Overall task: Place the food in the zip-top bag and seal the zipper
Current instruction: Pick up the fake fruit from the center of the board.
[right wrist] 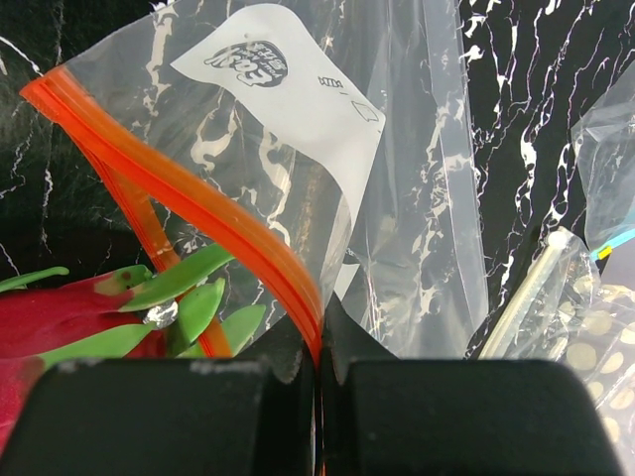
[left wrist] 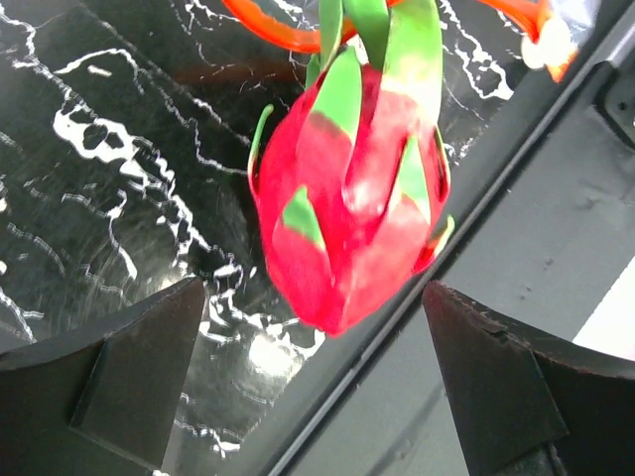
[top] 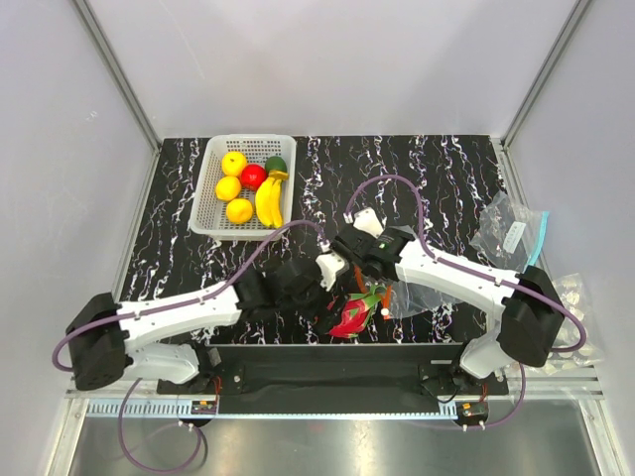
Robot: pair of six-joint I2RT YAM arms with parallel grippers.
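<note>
A: Left pincer (left wrist: 313,286) is spread wide, gripping nothing. The dragon fruit (left wrist: 347,198) lies just ahead of it, at the desk's (left wrist: 99,149) near edge!

B: Its green leaves reach the zip-top bag's (right wrist: 397,198) mouth. Right pincer (right wrist: 317,367) is clenched on the orange zipper (right wrist: 189,198).

The top camera sits high behind me and looks down and forward over the worktop (top: 397,169), far enough off to take in all of it. My left wrist camera peers between the fingers of my left pincer (left wrist: 313,297), very close on the dragon fruit (left wrist: 347,198) at the worktop's near edge. My right wrist camera looks along my right pincer (right wrist: 319,362), close on the zipper (right wrist: 198,213) of the zip-top bag (right wrist: 407,198). All three views share that fruit.
</note>
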